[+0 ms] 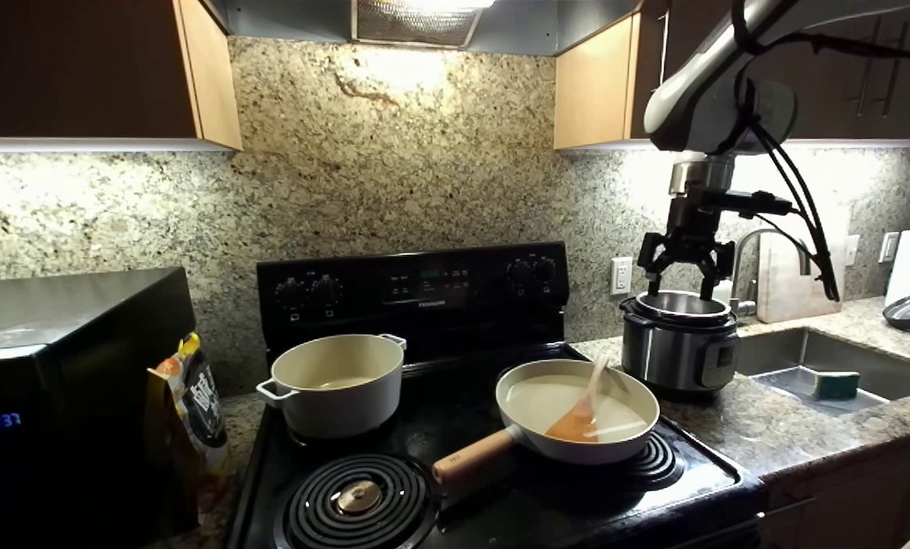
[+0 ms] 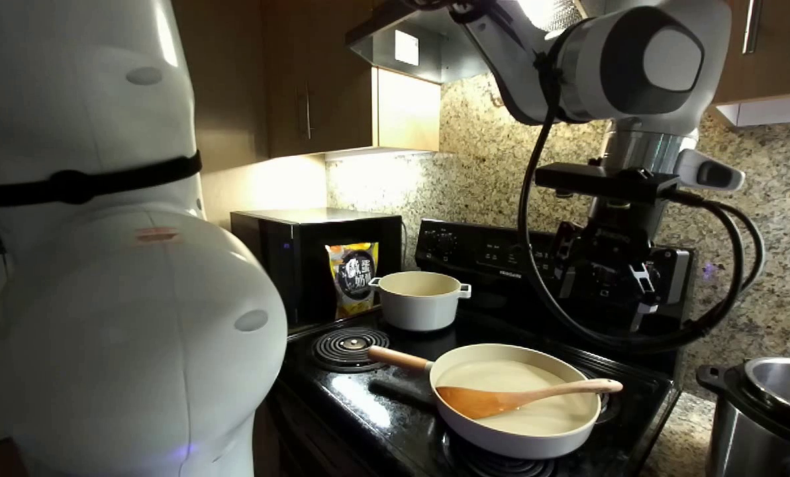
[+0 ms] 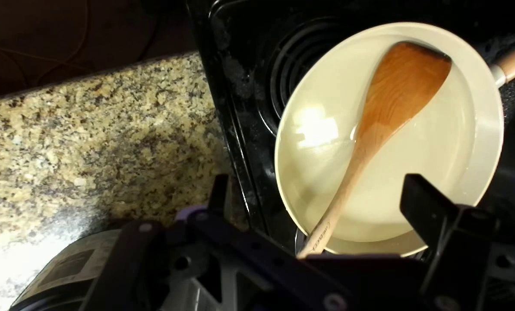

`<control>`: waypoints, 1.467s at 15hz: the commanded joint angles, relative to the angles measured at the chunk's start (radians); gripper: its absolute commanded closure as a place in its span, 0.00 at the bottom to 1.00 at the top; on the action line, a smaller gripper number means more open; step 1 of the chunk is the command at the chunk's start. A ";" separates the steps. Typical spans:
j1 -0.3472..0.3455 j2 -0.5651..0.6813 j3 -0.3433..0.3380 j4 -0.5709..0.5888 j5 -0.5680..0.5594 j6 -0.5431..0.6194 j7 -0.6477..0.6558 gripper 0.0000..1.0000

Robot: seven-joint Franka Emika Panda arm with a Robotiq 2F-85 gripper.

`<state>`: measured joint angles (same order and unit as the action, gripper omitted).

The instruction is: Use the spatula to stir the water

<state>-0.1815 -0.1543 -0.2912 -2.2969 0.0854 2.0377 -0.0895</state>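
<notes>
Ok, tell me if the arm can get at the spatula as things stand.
Probably yes: the gripper is open and empty, and the spatula pokes its handle end over the rim of the pan, clear of the water. Nothing visible blocks the way from above; the gripper would likely need to lower.

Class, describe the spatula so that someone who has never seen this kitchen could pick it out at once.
On the black stove, find the shallow pan, not the deeper pot. The spatula leans in the pan's water, its slim end jutting out over one side. Unlike the pan's handle, also wooden, it widens into a flat, orange-brown blade.
</notes>
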 commanded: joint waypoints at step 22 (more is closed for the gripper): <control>0.059 0.530 0.075 0.322 -0.032 0.160 0.806 0.00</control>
<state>-0.1205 0.3420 -0.2265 -2.0156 0.0118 2.2654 0.7112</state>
